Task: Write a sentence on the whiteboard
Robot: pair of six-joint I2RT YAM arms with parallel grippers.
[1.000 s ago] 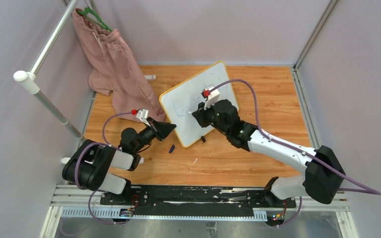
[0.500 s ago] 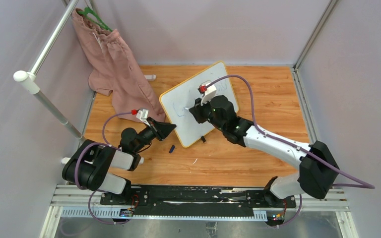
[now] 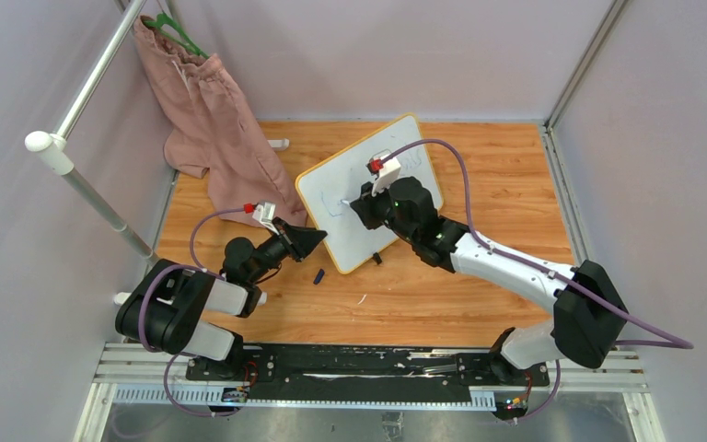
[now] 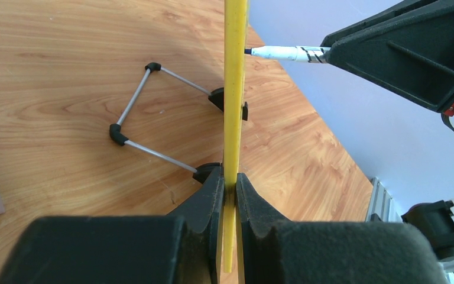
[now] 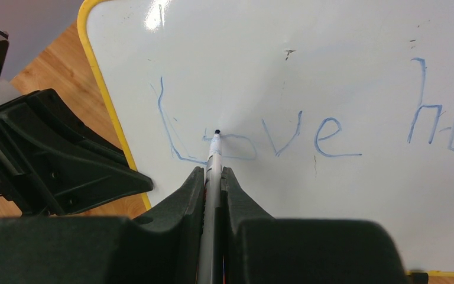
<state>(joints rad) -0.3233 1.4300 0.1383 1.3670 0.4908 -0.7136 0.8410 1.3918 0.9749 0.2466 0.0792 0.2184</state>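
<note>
while the left claw point(image 4: 229, 183) is clamped shut on the yellow frame at the near left corner of the whiteboard point(image 3: 350, 170), the board stands on its lower edge toward the middle of the wooden surface point(image 3: 442, 295), turned at a slant to the arms. a thin wire stand point(image 4: 131, 106) props it from behind, as the left wrist view shows. the right claw point(image 5: 213, 174) grips a marker point(image 5: 214, 151) between its closed fingers, the barrel lying along the gap and the dark tip touching the white face. the sentence point(image 5: 328, 135) appears in faint blue strokes: "love" is legible, followed by "he" at the right edge of the right wrist view; the tip rests on the top stroke of the "o". a pink garment point(image 3: 212, 129) hangs at the far left, its hem reaching the surface just beside the board. a small dark piece point(image 3: 318, 275) lies on the wood near the left claw; what it is cannot be told.
</note>
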